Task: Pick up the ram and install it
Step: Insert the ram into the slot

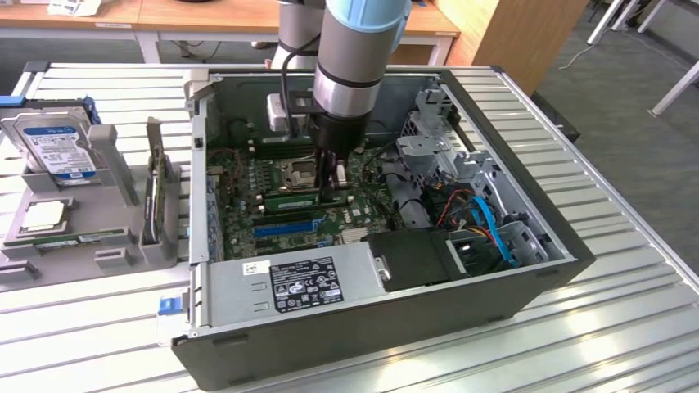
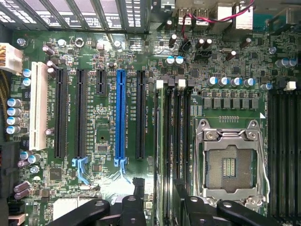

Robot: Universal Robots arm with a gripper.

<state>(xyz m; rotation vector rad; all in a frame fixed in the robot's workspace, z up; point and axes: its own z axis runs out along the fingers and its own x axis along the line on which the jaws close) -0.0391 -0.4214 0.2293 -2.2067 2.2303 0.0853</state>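
The gripper (image 2: 159, 188) stood open, one finger either side of the ram (image 2: 165, 150), not clamping it. The ram sat edge-up in a memory slot beside the CPU socket (image 2: 229, 165), long axis parallel to the blue expansion slot (image 2: 120, 117), directly beneath the gripper.

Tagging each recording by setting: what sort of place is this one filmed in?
Probably a robotics lab or test bench in an office-like room: an open computer case lies on a slatted metal table, a hard drive sits in a grey parts holder beside it, and wooden desks stand behind.
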